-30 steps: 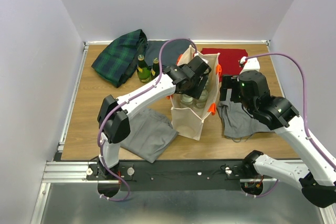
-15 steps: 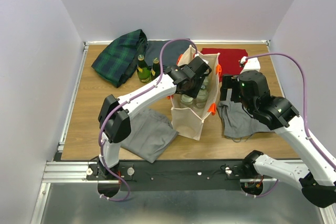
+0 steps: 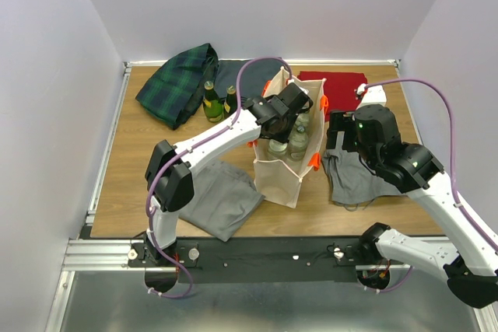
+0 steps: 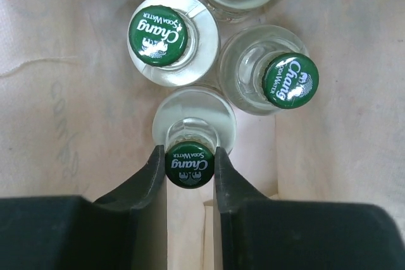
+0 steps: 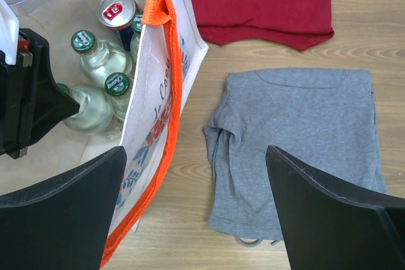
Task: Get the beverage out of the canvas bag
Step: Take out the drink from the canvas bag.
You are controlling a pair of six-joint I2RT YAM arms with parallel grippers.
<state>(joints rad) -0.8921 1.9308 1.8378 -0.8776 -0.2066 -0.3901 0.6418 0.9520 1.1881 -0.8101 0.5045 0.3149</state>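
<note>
The canvas bag stands upright mid-table, cream with orange handles. Inside it are several clear glass soda-water bottles with green caps. My left gripper reaches down into the bag and is shut on the cap of the nearest bottle, the beverage, one black finger on each side. Two more capped bottles stand just beyond it. In the top view the left gripper is over the bag's mouth. My right gripper hangs open over the grey shirt beside the bag's wall, holding nothing.
A red-topped can also sits in the bag. Two green bottles stand outside by a plaid cloth. A grey cloth lies left of the bag, a grey shirt right of it, a red cloth behind.
The left gripper's jaws have closed onto the bottle's cap inside the bag. Both arms otherwise hold their places.
</note>
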